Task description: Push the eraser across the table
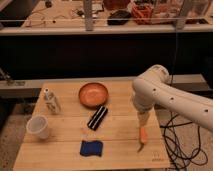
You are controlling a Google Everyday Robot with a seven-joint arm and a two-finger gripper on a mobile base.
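The eraser [97, 117], a small black oblong block with a pale stripe, lies at a slant near the middle of the light wooden table [65, 155], just in front of the orange bowl [93, 94]. My white arm reaches in from the right over the table's right side. The gripper [142, 120] hangs down from it, to the right of the eraser and apart from it, high above an orange carrot-like object [143, 136].
A white cup [39, 127] stands at the left front and a small pale bottle [51, 101] behind it. A flat blue wavy-edged pad [92, 148] lies at the front. Black cables [182, 142] hang right of the table. A cluttered bench runs along the back.
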